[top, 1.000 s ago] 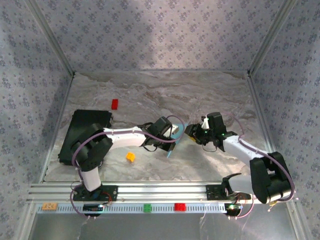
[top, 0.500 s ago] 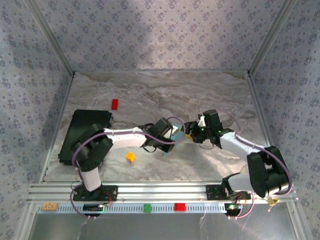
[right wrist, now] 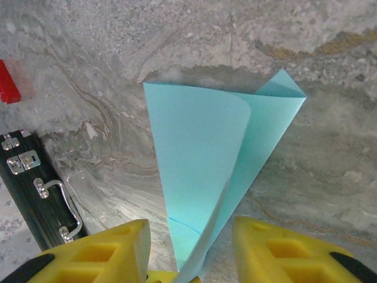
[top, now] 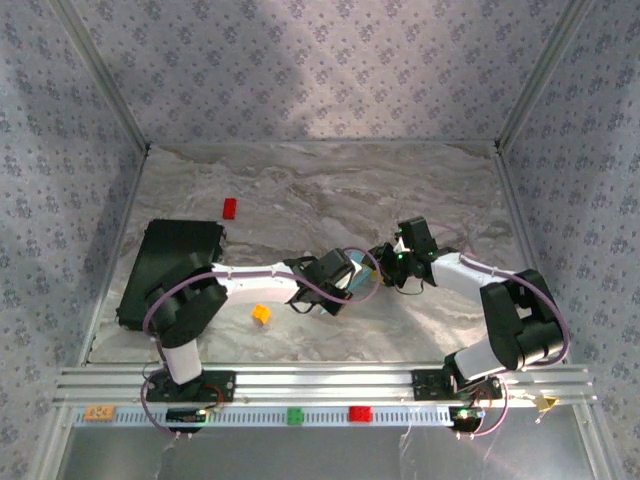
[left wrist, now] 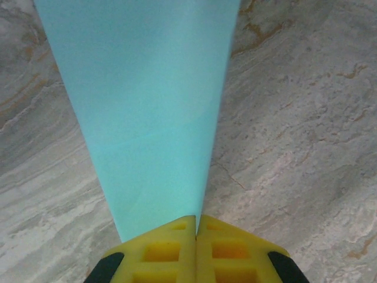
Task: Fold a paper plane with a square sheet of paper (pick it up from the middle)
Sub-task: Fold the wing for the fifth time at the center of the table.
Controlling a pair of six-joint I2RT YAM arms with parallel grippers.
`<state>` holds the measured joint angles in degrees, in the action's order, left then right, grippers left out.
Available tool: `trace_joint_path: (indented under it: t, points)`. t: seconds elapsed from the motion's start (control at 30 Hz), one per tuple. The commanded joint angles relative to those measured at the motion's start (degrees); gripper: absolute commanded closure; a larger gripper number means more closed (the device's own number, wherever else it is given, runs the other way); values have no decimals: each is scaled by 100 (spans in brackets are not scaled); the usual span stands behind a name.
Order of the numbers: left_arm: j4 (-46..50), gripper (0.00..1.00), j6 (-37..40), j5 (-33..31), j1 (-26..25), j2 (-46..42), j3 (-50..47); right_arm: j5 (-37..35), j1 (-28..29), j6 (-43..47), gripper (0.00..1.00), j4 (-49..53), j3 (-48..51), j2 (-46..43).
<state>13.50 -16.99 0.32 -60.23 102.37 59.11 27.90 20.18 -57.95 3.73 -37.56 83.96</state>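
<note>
Checking top view: left claw [top: 347, 280] and right claw [top: 383, 265] are met tip to tip at mid-worktop [top: 330, 190]. The sheet of paper [top: 360, 285] is seen as a small cyan sliver between them, right at the left claw's tip. Both arms are about equally near it; jaw state can't be read from here. Orange block [top: 261, 314] lies near-left, red block [top: 230, 208] farther back, black case [top: 170, 268] at the left edge, all well apart from the sheet of paper.

Left wrist view: left claw [left wrist: 196, 236] is clenched on the sheet of paper [left wrist: 150, 106], fingers [left wrist: 159, 256] pressed together with the narrow end pinched between. Long axis runs straight out from the claw, the strip widening away from it, apparently held off the marbled worktop.

Right wrist view: right claw [right wrist: 189, 236] is released. Its fingers [right wrist: 100, 253] are set apart, and the narrow end of the sheet of paper [right wrist: 194, 153] stands between them with a gap visible on each side. It is creased into a tapered shape, one layer curled loose, wide end farthest from the claw. Long axis is lined up with the claw's reach, so a plain closure is judged enough for a second grip. Risk noted: the loose curled layer may be missed or crumpled. Black case [right wrist: 41, 194] and red block [right wrist: 7, 82] are seen off to the left, well apart; working room is judged ample.
</note>
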Motion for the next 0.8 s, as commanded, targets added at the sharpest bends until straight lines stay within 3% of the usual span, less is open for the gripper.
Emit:
trace_joint_path:
  t: [0.0, 0.23, 0.47, 0.77]
  points:
    - [166, 94, 218, -293, -73, -200, 135, 75, 31, -22, 65, 193, -173, 85]
    - [252, 87, 387, -572, -198, -196, 176, 156, 13, -52, 82, 59, -83, 71]
    - [292, 73, 451, -894, -305, -186, 182, 264, -28, -109, 97, -92, 24, 30]
    - [293, 69, 565, -1353, -476, -182, 169, 471, -114, -273, 100, -451, 172, 2]
